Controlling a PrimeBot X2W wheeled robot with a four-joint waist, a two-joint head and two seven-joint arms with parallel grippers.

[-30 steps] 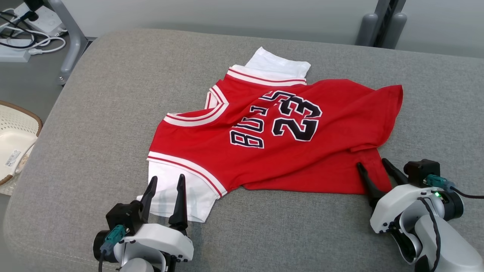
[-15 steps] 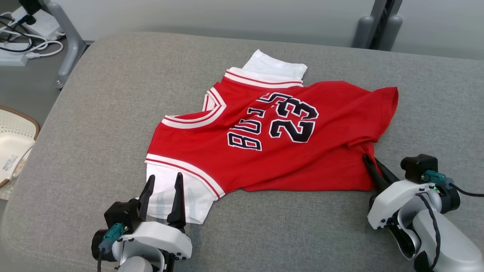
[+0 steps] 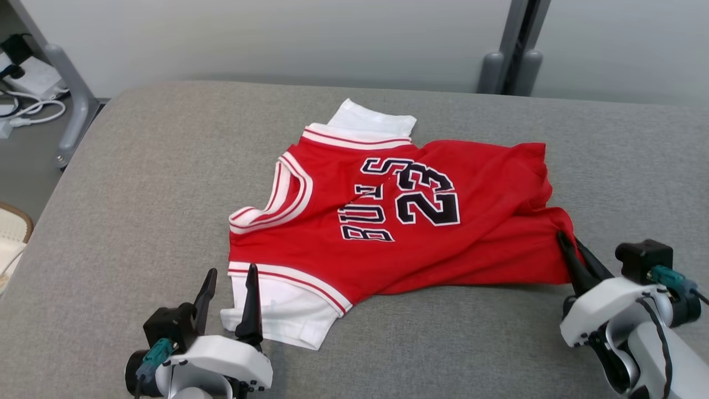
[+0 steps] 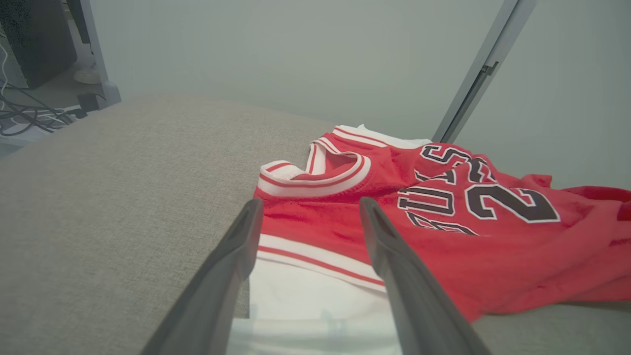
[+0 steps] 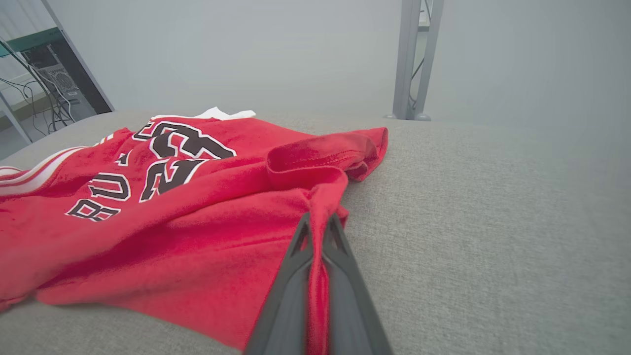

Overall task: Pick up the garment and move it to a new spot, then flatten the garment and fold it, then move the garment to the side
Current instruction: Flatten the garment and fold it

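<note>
**One corner gripped, one sleeve loose**

Your right pincer (image 3: 569, 244) is clamped on the near hem corner of the jersey (image 3: 421, 244), with only a thin fold of red cloth caught between its fingers. That bite looks small. I judge that a quick pull could slide the cloth out.

The jersey lies rumpled in the middle of the grey cushion (image 3: 138, 183), print up, collar toward your left and hem toward your right.

Your left pincer (image 3: 232, 270) holds nothing and its fingers stand apart. One finger is over the white sleeve (image 3: 282, 313) and the other is just beside that sleeve's edge. If you lift with the right arm alone, the jersey would likely hang from one corner and bunch up. If the left pincer closes too shallow, it may miss the sleeve entirely.

Both arms sit low near the cushion's front edge, fingers pointing away from you toward the jersey. The right arm angles inward.
</note>
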